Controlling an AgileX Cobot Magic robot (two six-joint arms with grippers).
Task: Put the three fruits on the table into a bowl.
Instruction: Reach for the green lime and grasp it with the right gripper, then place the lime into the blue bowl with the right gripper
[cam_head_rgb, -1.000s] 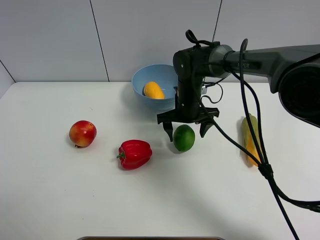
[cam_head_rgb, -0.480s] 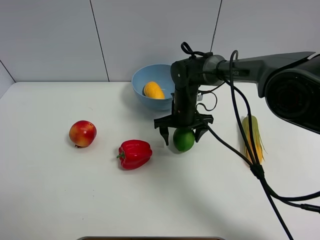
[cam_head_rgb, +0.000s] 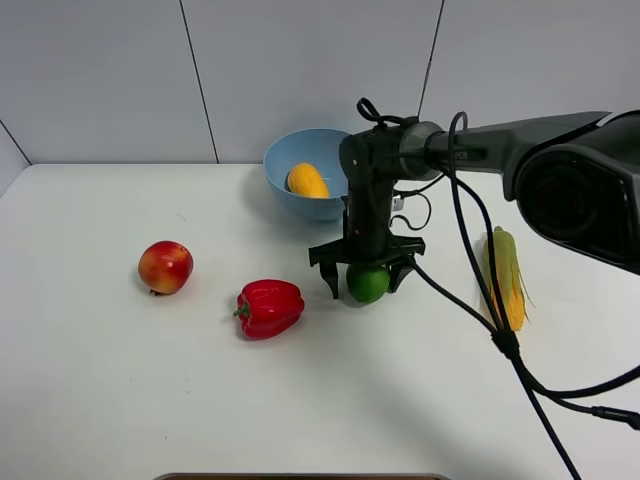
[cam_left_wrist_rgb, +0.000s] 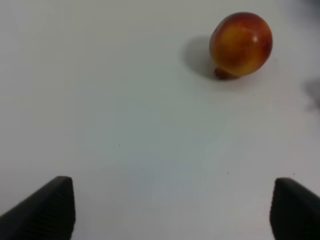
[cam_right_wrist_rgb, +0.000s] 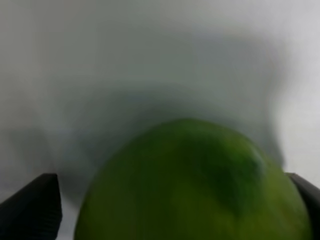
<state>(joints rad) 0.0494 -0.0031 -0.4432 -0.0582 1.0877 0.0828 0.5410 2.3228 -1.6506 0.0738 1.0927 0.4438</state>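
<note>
Right tool (cam_head_rgb: 366, 281) has dropped over the last second and now straddles the lime (cam_head_rgb: 368, 287), jaws apart, not squeezing yet, so the grab looks close. Lime's round, glossy green, sitting on the bench (cam_head_rgb: 150, 390) near the bowl (cam_head_rgb: 283, 160), with the mango (cam_head_rgb: 307, 181) already inside. Left tool (cam_left_wrist_rgb: 172, 210) is spread apart too, facing the red-and-yellow fruit (cam_left_wrist_rgb: 241, 44).

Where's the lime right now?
In the high view the lime sits on the table just right of centre, straddled by the open right pincer, right of the red bell pepper, in front of the blue bowl.
</note>
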